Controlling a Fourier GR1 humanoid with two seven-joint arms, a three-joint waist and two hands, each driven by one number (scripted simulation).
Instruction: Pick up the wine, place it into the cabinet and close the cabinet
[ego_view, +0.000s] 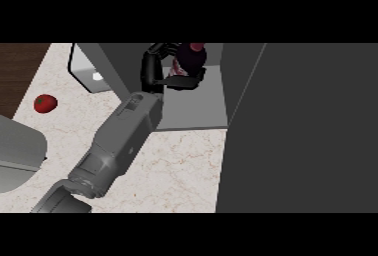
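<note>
Wine (192, 56) is clasped in your left hand (179, 81), its fingers (150, 66) curled round the dark bottle inside the open cabinet (198, 107). Well apart from the fingers, down-left, you see a red fruit (45, 103) on the counter (177, 160).

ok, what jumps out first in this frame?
The left robot hand at top centre, curled round the dark wine bottle inside the open cabinet. Next, the big dark grey panel filling the right side, and a small red fruit on the marble counter at left.
</note>
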